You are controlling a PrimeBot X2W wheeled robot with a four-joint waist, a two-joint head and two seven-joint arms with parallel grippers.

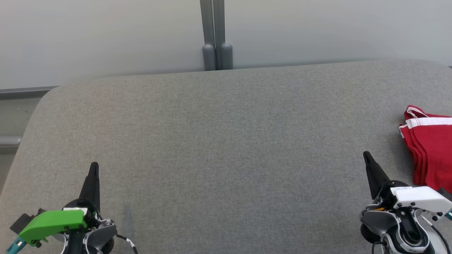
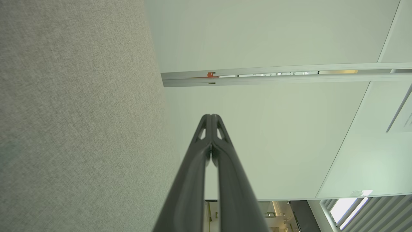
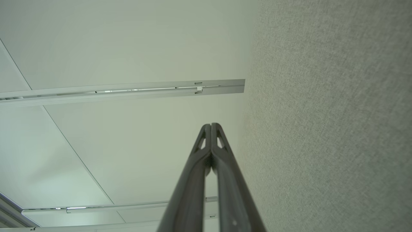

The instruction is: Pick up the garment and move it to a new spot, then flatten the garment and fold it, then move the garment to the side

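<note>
The garment (image 1: 429, 148) is red cloth with white stripes, lying folded in layers at the right edge of the grey fabric table (image 1: 226, 141); part of it runs out of the head view. My right gripper (image 1: 366, 155) is shut and empty, its tip a little left of the garment and apart from it. My left gripper (image 1: 94, 165) is shut and empty at the lower left, far from the garment. In the left wrist view the fingertips (image 2: 210, 116) press together with nothing between them. The right wrist view gives the same picture of my right gripper (image 3: 210, 125).
A grey post (image 1: 215, 35) stands behind the table's far edge against a pale wall. The table's corner rounds off at the far left, with a grey rail (image 1: 10, 141) beyond it. Both wrist views look along the grey fabric toward pale wall panels.
</note>
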